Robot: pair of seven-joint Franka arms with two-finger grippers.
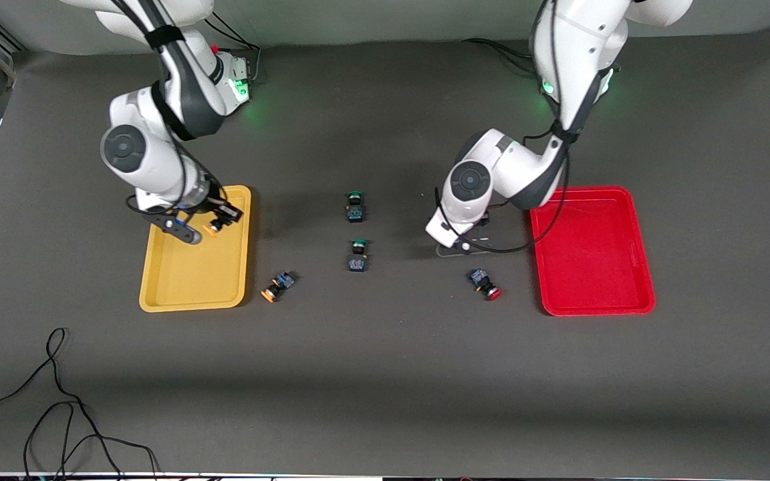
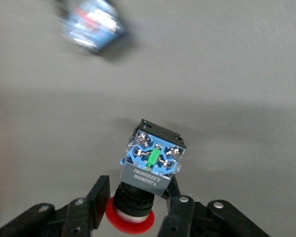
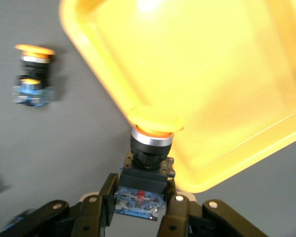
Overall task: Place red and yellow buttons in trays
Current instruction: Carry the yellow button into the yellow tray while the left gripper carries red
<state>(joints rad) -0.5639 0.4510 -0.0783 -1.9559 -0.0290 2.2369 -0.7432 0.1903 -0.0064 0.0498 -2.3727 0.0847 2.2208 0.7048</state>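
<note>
Yellow-capped button [image 3: 149, 148]: clamped in right gripper [image 3: 138, 197] fingers over yellow tray [image 1: 178, 280]
Second yellow button [image 1: 277, 286]: on desk [image 1: 385, 374] beside yellow tray
Red-capped button [image 2: 149, 173]: gripped by left gripper [image 2: 135, 210] fingers above desk, near red tray [image 1: 592, 294]
Second red button [image 1: 484, 283]: on desk
</note>
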